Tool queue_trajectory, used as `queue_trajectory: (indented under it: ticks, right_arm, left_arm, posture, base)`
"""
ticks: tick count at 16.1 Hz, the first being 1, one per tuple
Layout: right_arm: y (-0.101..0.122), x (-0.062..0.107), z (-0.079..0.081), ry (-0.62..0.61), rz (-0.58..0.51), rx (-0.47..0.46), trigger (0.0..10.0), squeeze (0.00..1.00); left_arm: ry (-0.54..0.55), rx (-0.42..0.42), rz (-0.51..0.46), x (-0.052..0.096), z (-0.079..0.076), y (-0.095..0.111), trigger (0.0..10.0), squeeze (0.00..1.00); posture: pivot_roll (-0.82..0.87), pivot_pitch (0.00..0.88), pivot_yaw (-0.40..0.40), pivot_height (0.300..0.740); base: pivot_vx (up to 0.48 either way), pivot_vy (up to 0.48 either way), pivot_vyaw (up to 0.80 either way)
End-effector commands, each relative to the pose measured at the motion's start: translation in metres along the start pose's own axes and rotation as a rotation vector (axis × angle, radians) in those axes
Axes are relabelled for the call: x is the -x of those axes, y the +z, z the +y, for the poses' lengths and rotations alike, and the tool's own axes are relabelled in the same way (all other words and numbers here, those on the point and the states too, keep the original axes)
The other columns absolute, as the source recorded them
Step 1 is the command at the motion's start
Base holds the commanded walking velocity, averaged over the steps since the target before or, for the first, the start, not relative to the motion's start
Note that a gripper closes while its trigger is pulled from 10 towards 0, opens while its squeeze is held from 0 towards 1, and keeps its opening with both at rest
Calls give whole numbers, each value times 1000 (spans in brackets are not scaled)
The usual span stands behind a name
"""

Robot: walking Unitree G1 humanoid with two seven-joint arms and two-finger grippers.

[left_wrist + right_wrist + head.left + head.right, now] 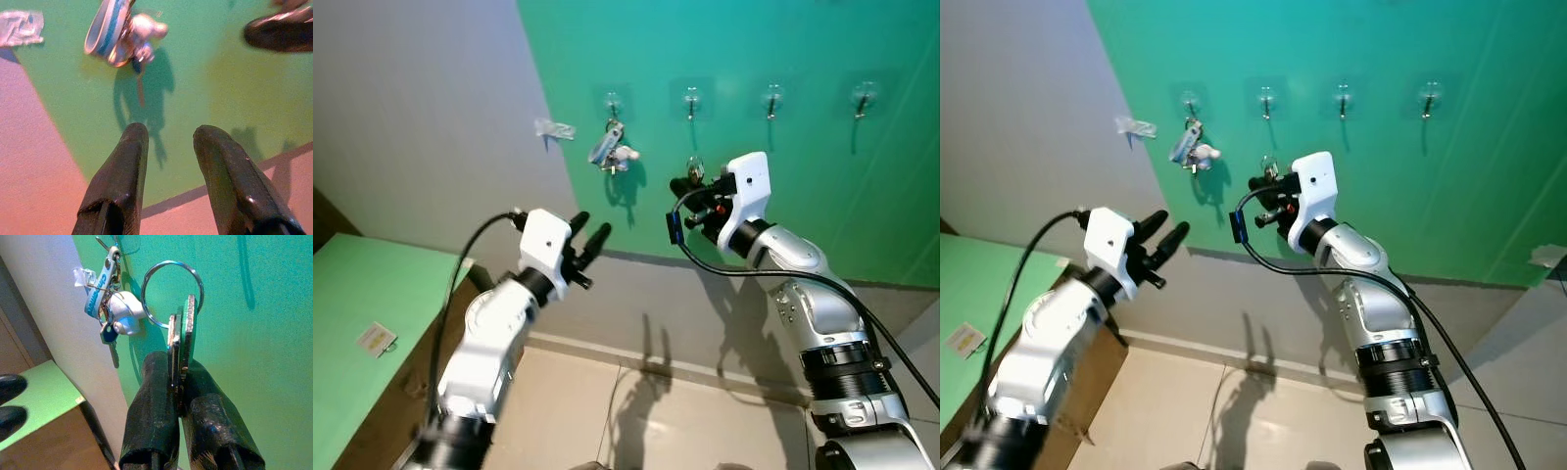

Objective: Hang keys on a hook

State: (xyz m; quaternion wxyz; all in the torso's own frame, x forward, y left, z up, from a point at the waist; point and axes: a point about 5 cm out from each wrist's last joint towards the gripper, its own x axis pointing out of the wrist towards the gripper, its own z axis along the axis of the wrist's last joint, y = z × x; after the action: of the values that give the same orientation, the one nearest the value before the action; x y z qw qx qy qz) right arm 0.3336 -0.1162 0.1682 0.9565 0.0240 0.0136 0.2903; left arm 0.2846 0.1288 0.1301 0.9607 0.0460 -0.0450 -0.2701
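Observation:
Four clear hooks run along the green wall. On the leftmost hook (612, 102) hangs a key bunch (611, 149) with a blue-white tag and a white charm. My right gripper (693, 188) is shut on two keys (179, 340) joined by a metal ring (172, 293). It holds them upright close to the wall, just below the second hook (691, 99), which is bare. The left gripper (588, 240) is open with nothing between its fingers (120, 181), raised lower left of the hung bunch.
Two more bare hooks (771, 98) (864, 96) are further right. A scrap of clear tape (553, 128) sticks at the edge of the green paint. A green-topped cabinet (352, 323) with a small tag (376, 339) stands at lower left. Tiled floor lies below.

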Motion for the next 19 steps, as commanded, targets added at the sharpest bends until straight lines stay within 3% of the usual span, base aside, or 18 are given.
queue_trajectory:
  ticks: [1,4,5,6,7,11,12,19]
  right_arm:
    - [5,-5,0,-3,-19,5,0,0]
    - [9,-10,0,-5,-33,14,0,0]
    - [13,-12,-2,-12,-44,27,0,0]
    - [14,-13,-3,-16,-48,32,0,0]
    - [18,-15,-10,-52,-57,47,0,0]
    - [24,-19,-18,-89,-76,61,0,0]
    - [28,-22,-20,-99,-91,66,0,0]
    - [40,-32,-21,-100,-128,63,0,0]
  left_arm:
    - [-14,8,-41,3,-11,6,10000,0]
    - [-57,76,-75,6,-34,7,10000,0]
    - [-59,63,-90,12,-40,5,10000,0]
    - [-55,50,-97,15,-41,5,10000,0]
    - [13,-28,-120,22,-39,-1,10000,0]
    - [80,-83,-115,31,-38,-15,10000,0]
    - [110,-103,-88,39,-39,-28,10000,0]
    - [148,-116,-147,30,-39,-22,10000,0]
  posture:
    - [-166,0,116,740]
    - [-165,0,107,740]
    - [-164,0,96,740]
    - [-164,0,94,740]
    - [-164,4,79,740]
    - [-162,9,69,740]
    - [-165,11,67,740]
    - [-161,3,71,740]
  base:
    - [0,0,0]
    - [0,0,0]
    - [0,0,0]
    - [0,0,0]
    - [0,0,0]
    - [0,0,0]
    - [0,0,0]
    - [0,0,0]
